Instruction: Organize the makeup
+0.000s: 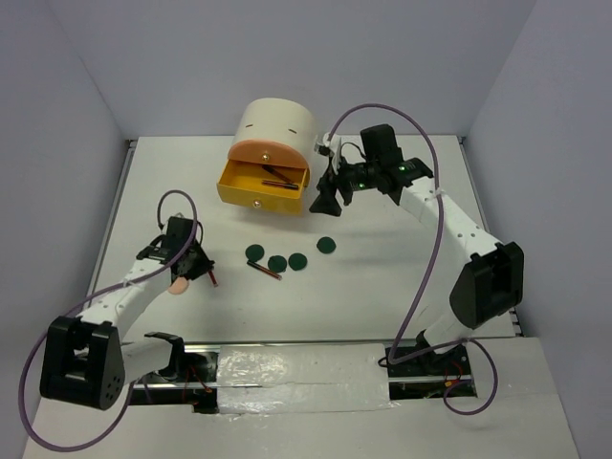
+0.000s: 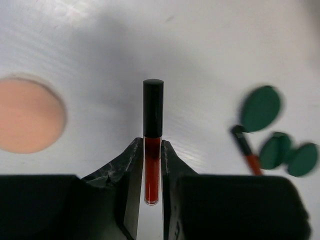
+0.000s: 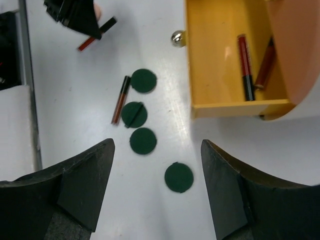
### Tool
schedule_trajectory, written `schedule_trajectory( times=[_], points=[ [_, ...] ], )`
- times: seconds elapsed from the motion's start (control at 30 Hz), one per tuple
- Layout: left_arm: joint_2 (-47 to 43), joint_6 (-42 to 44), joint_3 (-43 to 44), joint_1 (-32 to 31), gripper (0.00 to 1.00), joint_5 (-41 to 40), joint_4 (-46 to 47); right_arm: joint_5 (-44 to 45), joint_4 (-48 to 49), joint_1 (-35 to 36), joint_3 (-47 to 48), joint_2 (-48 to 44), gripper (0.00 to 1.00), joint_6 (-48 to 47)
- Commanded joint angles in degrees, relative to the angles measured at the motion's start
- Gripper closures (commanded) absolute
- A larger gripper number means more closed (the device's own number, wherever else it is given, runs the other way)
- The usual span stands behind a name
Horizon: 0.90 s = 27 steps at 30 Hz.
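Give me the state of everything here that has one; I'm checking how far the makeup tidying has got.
Yellow drawer: pulled open, two sticks lying inside.
Left pincer: closed on a capped red stick.
Right pincer: open, empty.
Loose stick: flat on the table, by the discs.
Green discs: four, flat on the table, outside the drawer.
Peach puff: flat on the table.

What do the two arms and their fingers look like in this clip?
The left arm and right arm share white links, black joint housings and black base blocks. A purple cable loops along each. The left fingers and right fingers are black wedges tapering to the tips. Small green lights glow near the right wrist.
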Motion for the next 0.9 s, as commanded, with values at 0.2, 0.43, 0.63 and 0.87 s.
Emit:
schedule_trajectory(
  times=[0.2, 0.43, 0.63, 0.87],
  points=[
    [-11.30, -2.23, 10.05, 0.18, 1.00, 14.44, 13.45, -3.25, 1.01, 2.28, -10.96, -6.25, 0.33, -0.58],
    [-9.65, -12.94, 10.93, -1.48, 1.00, 18.93, 31.82, -2.89, 2.50, 4.04, -15.36, -6.87, 0.59, -0.13],
    [-1.75, -18.22, 15.15, -5.08, 1.00, 16.30, 40.02, -2.54, 3.47, 4.31, -15.63, -6.69, 0.61, 1.53],
    [7.50, -23.58, 23.85, -7.90, 1.00, 9.10, 35.81, -1.22, 4.79, 4.84, -17.03, -7.66, 0.61, 2.33]
  ],
)
